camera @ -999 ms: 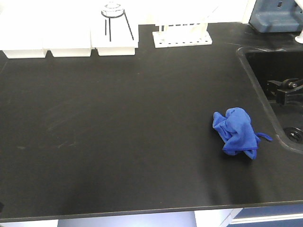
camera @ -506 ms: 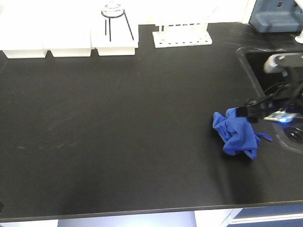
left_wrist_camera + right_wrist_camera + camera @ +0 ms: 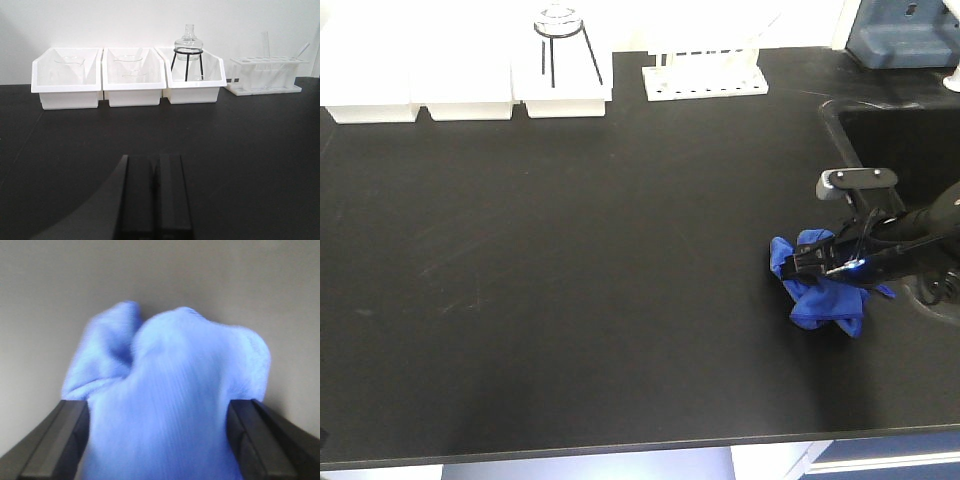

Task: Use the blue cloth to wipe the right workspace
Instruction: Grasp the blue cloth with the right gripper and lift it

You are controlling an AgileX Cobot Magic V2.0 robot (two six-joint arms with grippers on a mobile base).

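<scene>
The blue cloth [image 3: 818,306] lies crumpled on a black benchtop [image 3: 570,260], just left of a built-in sink. My right gripper [image 3: 806,261] is down over the cloth's top, reaching in from the sink side. In the right wrist view its fingers [image 3: 67,432] stand wide apart on either side of the cloth [image 3: 165,390], so it is open with the cloth bulging between them. My left gripper [image 3: 152,161] is shut with nothing in it, low over the bench and facing the back wall. The right workspace is in view.
The sink [image 3: 910,150] sits at the right edge. Along the back wall stand three white bins [image 3: 420,95], a glass flask on a black tripod [image 3: 560,40], a white test-tube rack [image 3: 705,80] and a blue-grey device [image 3: 905,35]. The bench's front edge [image 3: 620,448] runs near the bottom.
My right arm has come out from over the sink, moved left and dropped onto the blue cloth. The cloth has stayed where it was.
</scene>
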